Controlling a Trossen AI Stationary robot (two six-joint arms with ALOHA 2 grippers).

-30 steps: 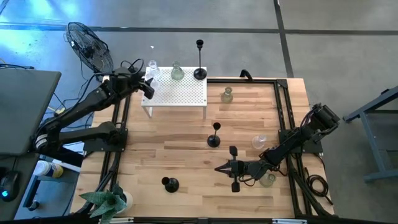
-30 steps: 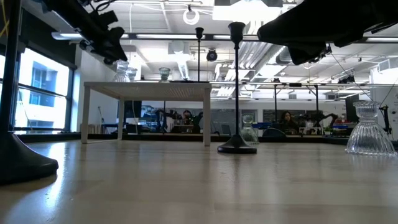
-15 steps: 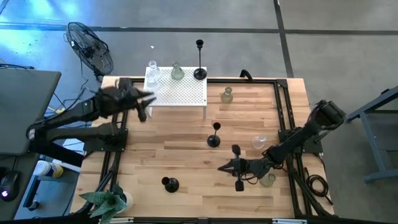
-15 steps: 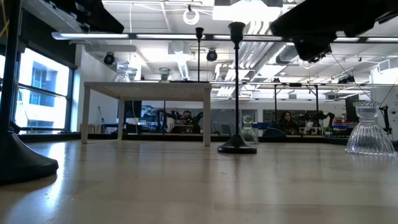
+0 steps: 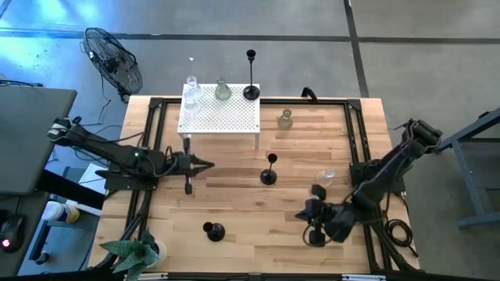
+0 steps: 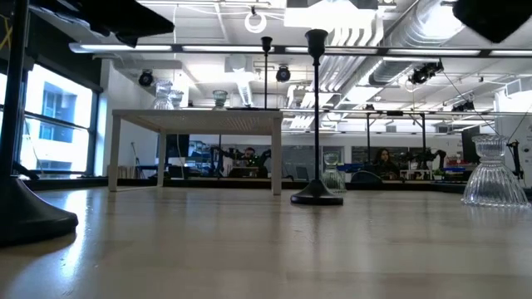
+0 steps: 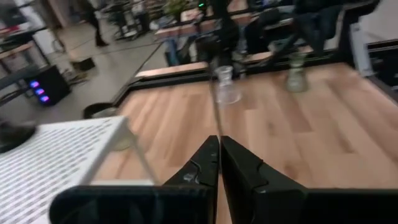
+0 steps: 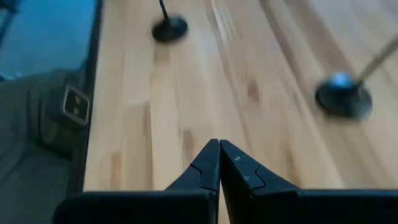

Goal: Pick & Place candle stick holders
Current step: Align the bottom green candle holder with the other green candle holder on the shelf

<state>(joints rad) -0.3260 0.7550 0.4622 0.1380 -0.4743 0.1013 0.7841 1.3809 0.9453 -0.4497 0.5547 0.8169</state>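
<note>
Candle holders are split: four stand on the white stand (image 5: 220, 117), one black (image 5: 251, 92) and three glass (image 5: 192, 86); the rest dot the surface (image 5: 234, 195), including a black one (image 5: 269, 176) at centre. Both tools are pinched shut and empty, left tool (image 5: 205, 164) just before the stand, right tool (image 5: 303, 214) near the front. Judged between picks; next, one must open over a loose holder.

The wooden table (image 5: 234, 203) carries a small white perforated stand (image 5: 220, 117) at its far edge. Directly on the boards sit two black stemmed holders (image 5: 269, 173) – one mid-table, one nearer the front (image 5: 212, 230) – plus a pale-green glass holder (image 5: 285, 119) just beside the stand and a clear glass holder (image 5: 326, 178) toward the right. On the stand: three glass holders (image 5: 192, 87) and a tall black one (image 5: 251, 90).
</note>
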